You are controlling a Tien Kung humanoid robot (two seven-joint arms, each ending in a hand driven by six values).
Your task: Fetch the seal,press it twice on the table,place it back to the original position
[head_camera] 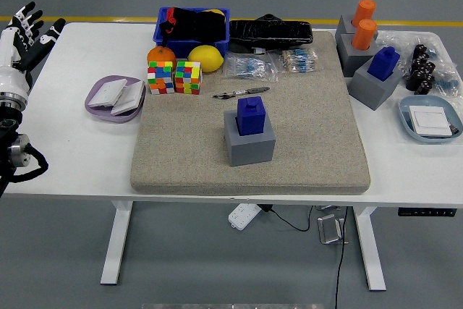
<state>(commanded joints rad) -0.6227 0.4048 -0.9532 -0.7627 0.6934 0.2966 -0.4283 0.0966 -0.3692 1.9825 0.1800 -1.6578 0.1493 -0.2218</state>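
A blue seal [251, 115] stands upright in a grey block holder [249, 140] in the middle of the beige mat [181, 157]. My left hand [25, 32] is at the far left edge of the picture, raised beside the table's left end, fingers spread and holding nothing. It is far from the seal. My right arm does not show.
Another blue seal [383, 63] in a grey holder and two orange seals [364, 24] stand at the right. A purple dish [113, 97], two puzzle cubes [174, 77], an orange [160, 55], a lemon [205, 58], a blue bin [192, 24], a pen [241, 93] and a light blue tray [431, 119] are also there.
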